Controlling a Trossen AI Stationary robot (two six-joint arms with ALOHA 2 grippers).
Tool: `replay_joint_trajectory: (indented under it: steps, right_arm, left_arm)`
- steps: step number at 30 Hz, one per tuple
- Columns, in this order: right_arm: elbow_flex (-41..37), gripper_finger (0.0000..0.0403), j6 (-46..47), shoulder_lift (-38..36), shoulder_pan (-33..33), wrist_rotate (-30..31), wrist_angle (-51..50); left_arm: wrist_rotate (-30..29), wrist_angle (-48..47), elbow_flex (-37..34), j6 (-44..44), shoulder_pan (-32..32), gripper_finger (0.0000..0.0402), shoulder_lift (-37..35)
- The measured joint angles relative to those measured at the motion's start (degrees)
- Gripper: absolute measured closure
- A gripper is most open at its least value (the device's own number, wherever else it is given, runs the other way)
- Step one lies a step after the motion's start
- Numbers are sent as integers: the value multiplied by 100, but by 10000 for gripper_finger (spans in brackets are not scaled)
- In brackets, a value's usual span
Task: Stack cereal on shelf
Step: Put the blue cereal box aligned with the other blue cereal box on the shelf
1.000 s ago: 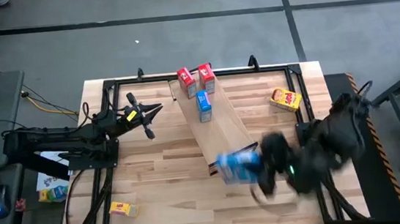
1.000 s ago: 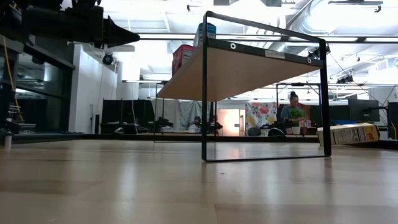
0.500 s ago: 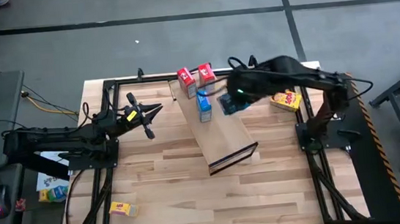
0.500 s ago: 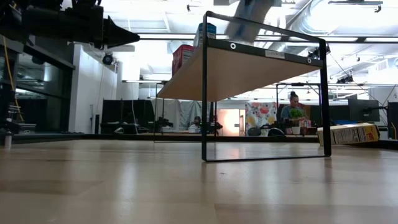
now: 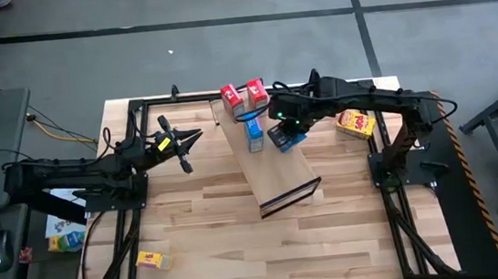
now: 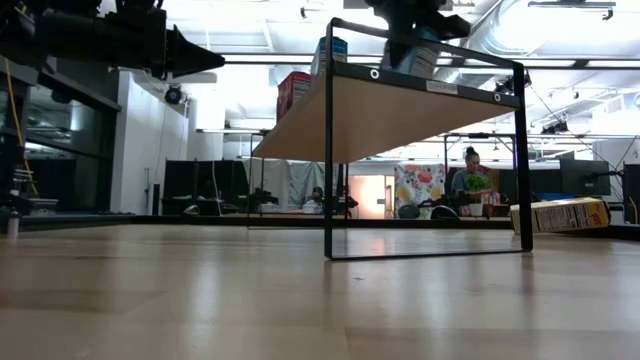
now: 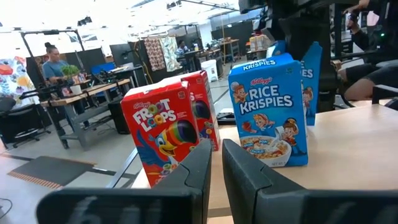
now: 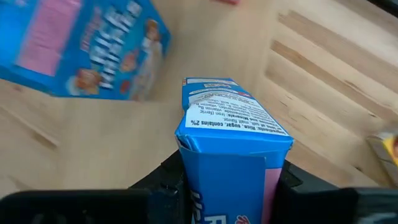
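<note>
The shelf [image 5: 274,160] is a long light-wood panel on a dark frame, running from the table's far middle toward its near right. Two red boxes [image 5: 232,102] [image 5: 257,93] and one blue box [image 5: 254,132] stand on its far part. My right gripper [image 5: 292,124] is shut on a second blue box [image 5: 283,136] over the shelf, just right of the standing blue one. One yellow box [image 5: 356,124] lies on the table at the right, another [image 5: 153,259] near the left near corner. My left gripper [image 5: 195,135] waits shut, left of the shelf. My right gripper pinches the blue box [image 8: 230,155] between its two fingers [image 8: 168,183], one on each side of its upper half. The fingers come from the table's right, slanting down. The box's printed end panel [image 8: 233,121] points away from the wrist. Whether the box rests on the shelf [image 6: 420,85] I cannot tell.
A black tube frame [image 5: 136,109] runs round the table's edges. The shelf's near end has a raised dark lip [image 5: 289,197]. Bare wood tabletop [image 5: 202,226] lies near and left of the shelf. A person [image 6: 470,185] sits in the room beyond the table.
My right arm has swung from the table's near right down and toward the far edge, carrying the blue box over the shelf. It has then come down a little beside the standing blue box. The box has stayed in the shut fingers throughout.
</note>
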Motion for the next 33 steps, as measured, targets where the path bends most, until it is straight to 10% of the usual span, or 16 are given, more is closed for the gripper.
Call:
replay_joint_trajectory:
  steps: [24, 33]
  right_arm:
    - [0, 289, -219, -2, -42, 391, 522]
    - [0, 215, -236, -2, -42, 477, 527]
  left_arm:
    - [0, -2, 0, -4, 0, 368, 0]
    - [0, -2, 0, -4, 0, 368, 0]
